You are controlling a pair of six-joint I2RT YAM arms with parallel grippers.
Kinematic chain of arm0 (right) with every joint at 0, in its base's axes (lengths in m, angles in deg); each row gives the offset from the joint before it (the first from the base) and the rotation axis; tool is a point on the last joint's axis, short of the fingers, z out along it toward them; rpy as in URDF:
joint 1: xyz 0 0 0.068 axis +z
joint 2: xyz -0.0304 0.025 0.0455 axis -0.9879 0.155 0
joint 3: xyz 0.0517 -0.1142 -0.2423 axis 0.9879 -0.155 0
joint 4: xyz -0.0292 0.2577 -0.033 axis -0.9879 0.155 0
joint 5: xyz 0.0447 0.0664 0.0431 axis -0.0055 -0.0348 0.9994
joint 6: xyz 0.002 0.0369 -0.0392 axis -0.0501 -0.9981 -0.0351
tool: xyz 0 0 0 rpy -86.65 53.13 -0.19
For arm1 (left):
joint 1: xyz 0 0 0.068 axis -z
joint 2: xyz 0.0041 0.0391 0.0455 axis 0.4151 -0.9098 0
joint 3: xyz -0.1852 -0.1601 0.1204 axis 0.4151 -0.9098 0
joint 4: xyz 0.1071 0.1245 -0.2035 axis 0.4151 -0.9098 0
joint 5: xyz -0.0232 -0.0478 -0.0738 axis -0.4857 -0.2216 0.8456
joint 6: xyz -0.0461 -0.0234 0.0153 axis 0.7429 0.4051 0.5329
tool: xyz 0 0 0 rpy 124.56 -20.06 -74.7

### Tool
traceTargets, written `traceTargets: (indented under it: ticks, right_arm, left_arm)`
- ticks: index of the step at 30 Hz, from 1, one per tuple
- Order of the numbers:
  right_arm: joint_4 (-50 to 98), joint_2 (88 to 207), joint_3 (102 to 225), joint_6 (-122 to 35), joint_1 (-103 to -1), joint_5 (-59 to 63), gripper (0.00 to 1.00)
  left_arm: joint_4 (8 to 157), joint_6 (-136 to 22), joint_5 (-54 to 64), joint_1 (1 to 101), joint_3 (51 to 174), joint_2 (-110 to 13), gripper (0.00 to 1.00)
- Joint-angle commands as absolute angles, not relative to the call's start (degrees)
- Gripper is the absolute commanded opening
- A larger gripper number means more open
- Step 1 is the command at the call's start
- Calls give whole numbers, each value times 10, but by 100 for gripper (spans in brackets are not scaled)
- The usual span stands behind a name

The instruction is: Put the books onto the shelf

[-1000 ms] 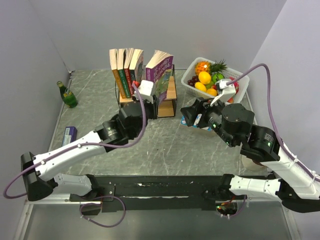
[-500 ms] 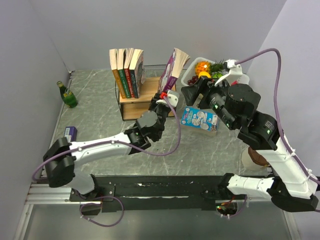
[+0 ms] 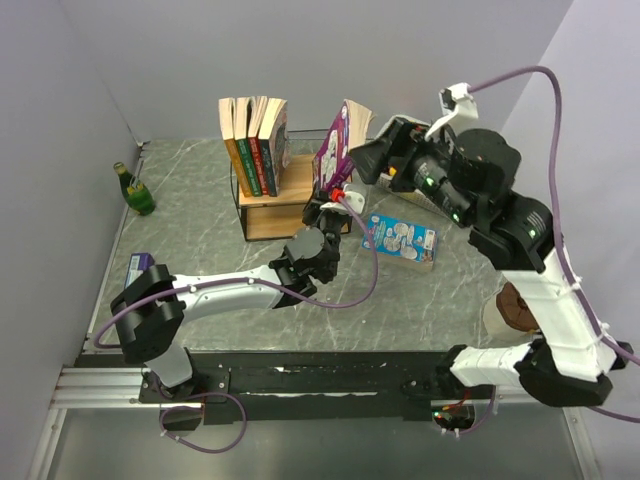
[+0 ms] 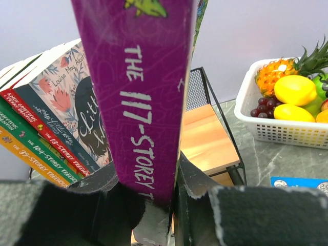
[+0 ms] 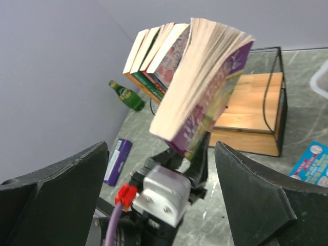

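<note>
My left gripper (image 4: 154,202) is clamped on the bottom of the spine of a thin purple cartoon-covered paperback (image 4: 146,97). The book stands nearly upright above it, long axis vertical, top leaning towards my right gripper (image 3: 368,160), whose jaws gape wide beside the pages, holding nothing. Just beyond, toward the far edge of the bench (image 3: 200,230), sits the small wire-framed rack of light wooden boards (image 4: 205,136). Its top board is bare at the right end, and four slim paperbacks (image 4: 56,118) stand at the left. My left arm is nearer that gap, I judge.
</note>
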State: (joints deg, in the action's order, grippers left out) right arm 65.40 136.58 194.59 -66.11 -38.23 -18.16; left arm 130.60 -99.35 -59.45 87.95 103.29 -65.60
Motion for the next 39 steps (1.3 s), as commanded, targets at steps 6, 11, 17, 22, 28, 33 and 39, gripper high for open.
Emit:
traceTargets:
  ticks: [6,11,17,22,28,33,39]
  right_arm:
    - [752,1477,2069,-675,-406,-141,92]
    - [786,1525,2122,-681,-428,-132,92]
    - [770,1537,2103,-657,-434,-128,31]
    - [794,1539,2128,-624,-434,-155,0]
    - [804,1528,2152,-582,-434,-219,0]
    - [790,1521,2154,-557,-433,-249,0]
    - [760,1532,2142,-562,-433,-240,0]
  left_arm:
    - [1392,-1000,-590,888,1061,-645,1]
    - [1411,-1016,-589,895,1061,-651,1]
    - [1397,-1004,-597,897,1060,-649,1]
    - [1365,-1001,-642,897,1073,-639,23]
    - [1094,-828,-723,897,1119,-532,61]
    - [714,-489,-670,854,1190,-420,66]
    - [651,-384,-612,770,1209,-318,69]
